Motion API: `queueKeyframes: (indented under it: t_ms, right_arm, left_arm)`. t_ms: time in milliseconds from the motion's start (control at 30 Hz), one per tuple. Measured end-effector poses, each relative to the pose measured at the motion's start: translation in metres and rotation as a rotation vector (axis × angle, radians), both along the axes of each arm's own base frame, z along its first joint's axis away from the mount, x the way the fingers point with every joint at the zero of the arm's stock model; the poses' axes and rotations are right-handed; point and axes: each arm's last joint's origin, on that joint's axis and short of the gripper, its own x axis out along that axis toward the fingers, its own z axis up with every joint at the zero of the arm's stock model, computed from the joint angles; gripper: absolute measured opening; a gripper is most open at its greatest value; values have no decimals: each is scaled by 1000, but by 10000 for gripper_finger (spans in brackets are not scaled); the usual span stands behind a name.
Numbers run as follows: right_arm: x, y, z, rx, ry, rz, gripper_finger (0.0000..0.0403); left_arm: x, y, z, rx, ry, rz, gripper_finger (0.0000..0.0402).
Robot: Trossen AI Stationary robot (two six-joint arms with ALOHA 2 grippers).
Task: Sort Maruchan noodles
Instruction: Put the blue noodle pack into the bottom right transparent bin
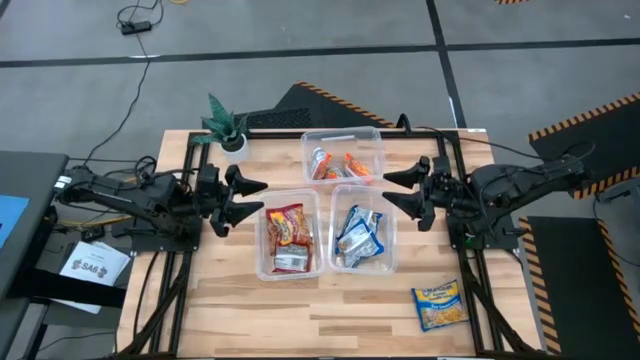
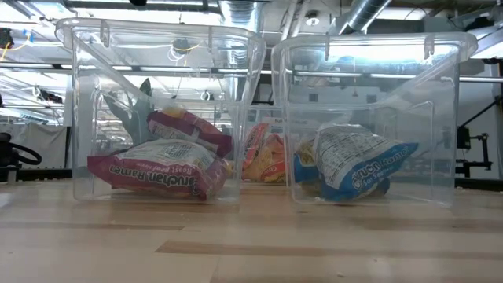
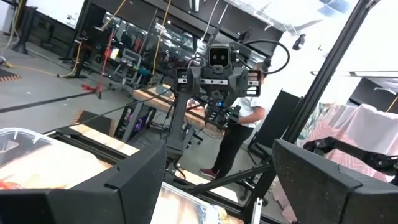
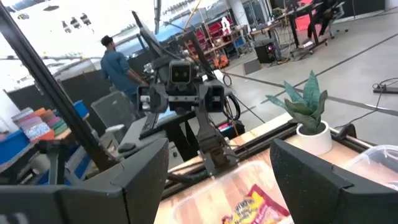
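Note:
Red Maruchan packets point(image 1: 288, 235) lie in the near-left clear bin point(image 1: 263, 262); they also show in the low view point(image 2: 153, 169). Blue-and-white packets point(image 1: 360, 237) fill the near-right bin point(image 1: 391, 262). Orange packets point(image 1: 337, 165) sit in the far bin point(image 1: 343, 135). One yellow-and-blue packet point(image 1: 440, 305) lies flat on the table near its near right corner. My left gripper point(image 1: 252, 199) hovers open left of the bins. My right gripper point(image 1: 398, 189) hovers open to their right. The two grippers face each other and hold nothing.
A small potted plant point(image 1: 225, 127) stands at the table's far left corner, also in the right wrist view point(image 4: 308, 115). Black frame rails point(image 1: 180, 290) run along both table sides. Bare wood point(image 1: 330, 310) lies near the near edge. People stand in the room behind point(image 3: 242, 127) point(image 4: 118, 59).

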Motion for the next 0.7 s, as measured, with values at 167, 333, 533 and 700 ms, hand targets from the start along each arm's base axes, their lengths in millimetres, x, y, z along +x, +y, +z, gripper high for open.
queueKeyframes:
  t_ms: [167,333,533,700]
  right_arm:
    - [0,1,-2,-8,21,4,302]
    - [0,1,-2,-9,23,3,302]
    - [0,1,-2,-9,23,3,302]
    - [0,1,-2,-9,23,3,302]
  left_arm:
    - [0,0,0,0,0,0,281]
    - [0,0,0,0,-1,0,281]
    - [0,0,0,-1,-1,0,281]
    - [0,0,0,-3,-2,1,281]
